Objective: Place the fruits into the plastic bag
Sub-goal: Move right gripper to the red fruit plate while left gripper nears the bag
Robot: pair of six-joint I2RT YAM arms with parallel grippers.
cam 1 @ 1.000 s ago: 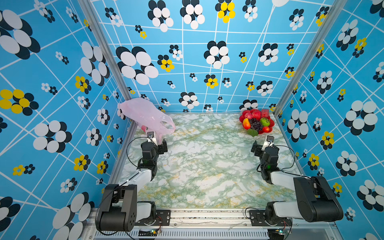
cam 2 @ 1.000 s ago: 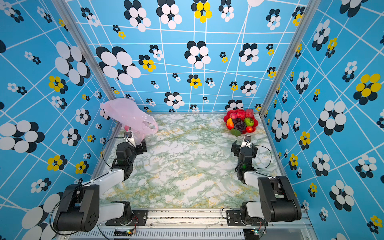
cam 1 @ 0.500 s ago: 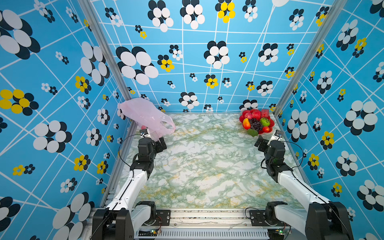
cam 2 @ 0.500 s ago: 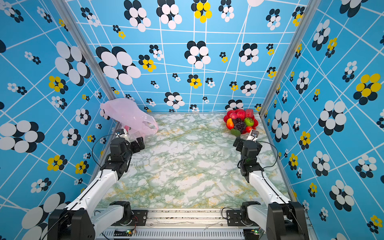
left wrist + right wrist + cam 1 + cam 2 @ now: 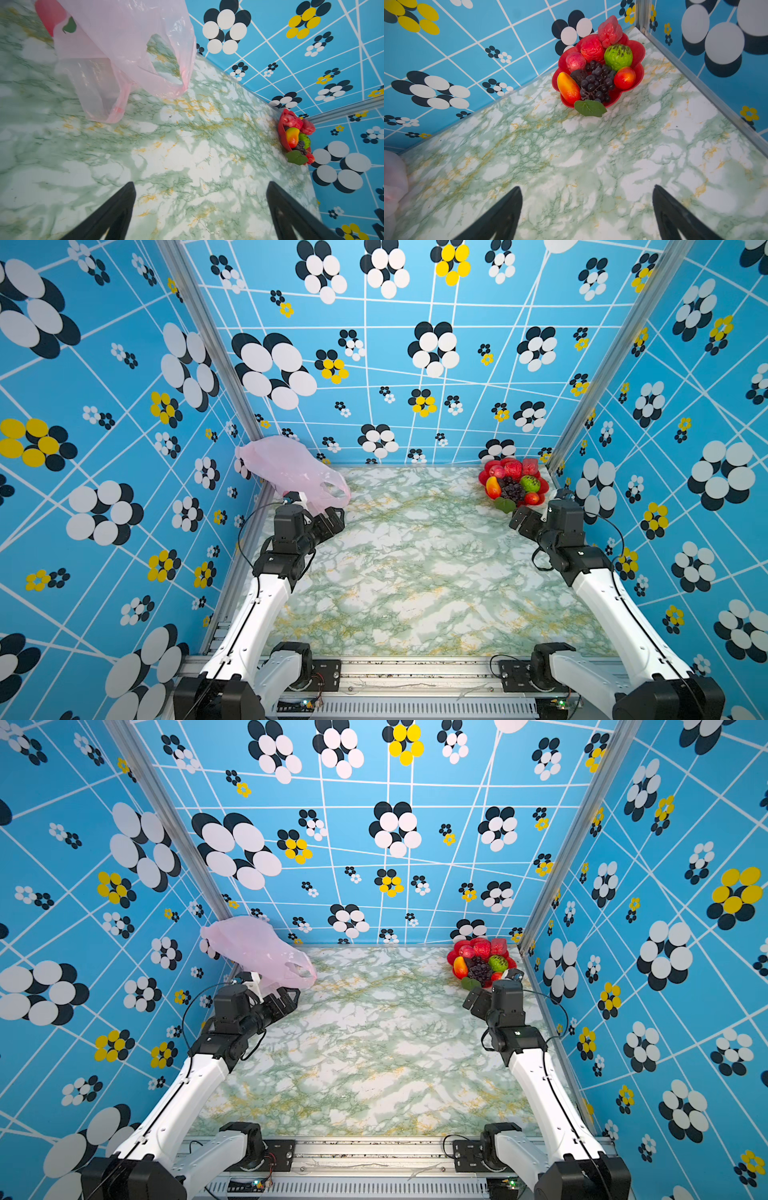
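The fruits (image 5: 598, 68) are heaped on a red flower-shaped plate (image 5: 640, 54) in the far right corner: a mango (image 5: 568, 87), a grape bunch (image 5: 598, 83), a bumpy green fruit (image 5: 618, 54), red apples (image 5: 624, 78) and a dark brown fruit (image 5: 578, 75). Both top views show the fruits (image 5: 513, 485) (image 5: 480, 963). The pink plastic bag (image 5: 291, 468) (image 5: 257, 948) (image 5: 124, 52) lies crumpled in the far left corner, handles toward the table's middle. My left gripper (image 5: 332, 518) (image 5: 200, 182) stands open just short of the bag. My right gripper (image 5: 523, 519) (image 5: 587, 186) is open and empty, just short of the plate.
Blue flowered walls close the green marbled table (image 5: 415, 572) on three sides, with aluminium posts (image 5: 557, 456) at the back corners. A green leaf (image 5: 589, 108) hangs over the plate's near rim. The arm bases sit on a rail (image 5: 415, 672) at the near edge.
Both grippers have risen and tilted up: the left near the bag, the right near the plate. Both stayed open.
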